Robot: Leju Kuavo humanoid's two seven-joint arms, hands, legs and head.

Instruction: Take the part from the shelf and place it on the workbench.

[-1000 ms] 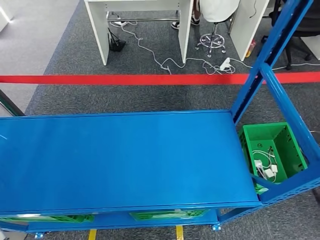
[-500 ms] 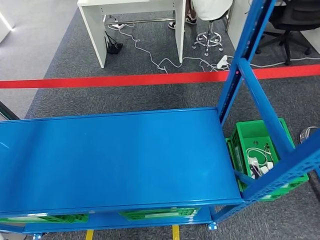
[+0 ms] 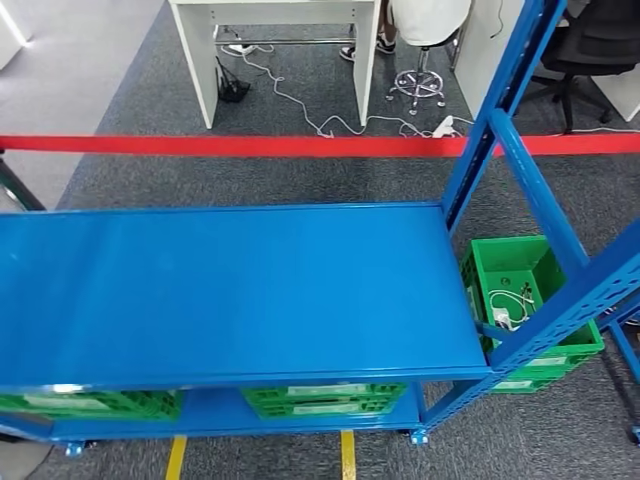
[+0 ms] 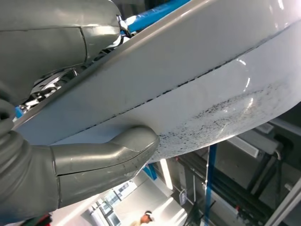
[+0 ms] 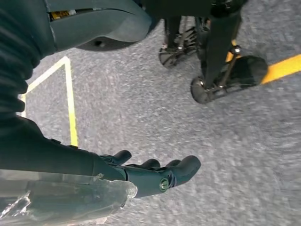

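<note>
Camera: the head view has swung, so the whole scene sits differently; nothing on the floor moved by itself.
Blue metal shelf top (image 3: 226, 290): its right end falls further left than a second ago.
Green plastic crate (image 3: 528, 300) beside the shelf's right end: drawn in from the right edge and back out a little.
Red barrier belt (image 3: 226, 145): slightly higher.
Green crates on the lower shelf (image 3: 324, 398): more exposed under the top's front edge.
</note>
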